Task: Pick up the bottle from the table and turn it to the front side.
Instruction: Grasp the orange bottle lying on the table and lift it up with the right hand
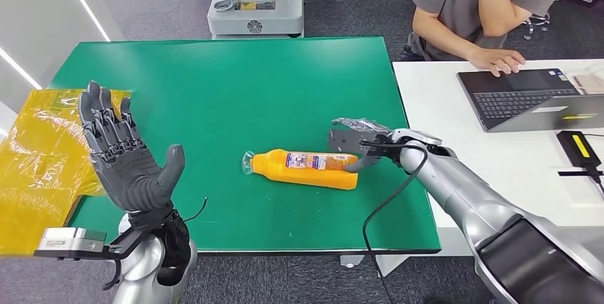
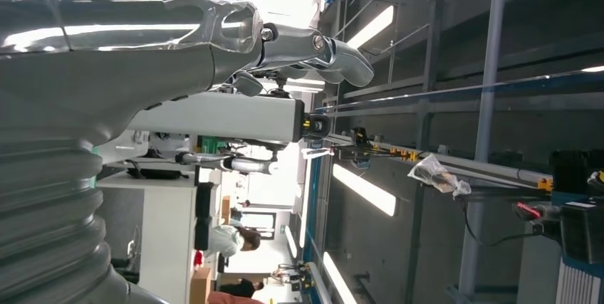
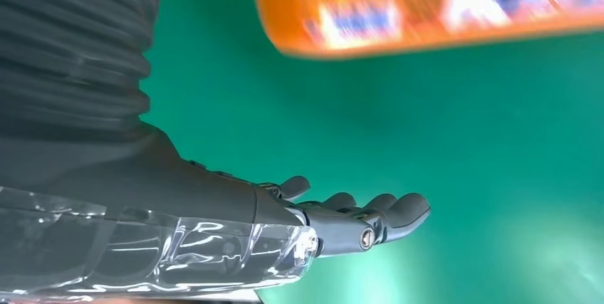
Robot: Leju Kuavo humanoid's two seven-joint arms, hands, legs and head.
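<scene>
An orange bottle (image 1: 306,168) with a clear cap and a blue and white label lies on its side on the green table (image 1: 228,83), cap toward the left. My right hand (image 1: 360,142) is at its base end, fingers spread beside and over the bottle's bottom, holding nothing. In the right wrist view the blurred bottle (image 3: 427,5) lies apart from the extended fingers (image 3: 363,218). My left hand (image 1: 125,151) is raised, palm open and fingers straight up, above the table's left front corner. The left wrist view shows the hand's fingers (image 2: 313,51) against the ceiling.
Yellow plastic sheeting (image 1: 39,154) lies on the table's left side. A white desk (image 1: 498,154) to the right carries a laptop (image 1: 530,97) and a black device (image 1: 580,149); a person (image 1: 491,12) sits behind it. A grey machine base (image 1: 255,5) stands beyond the table.
</scene>
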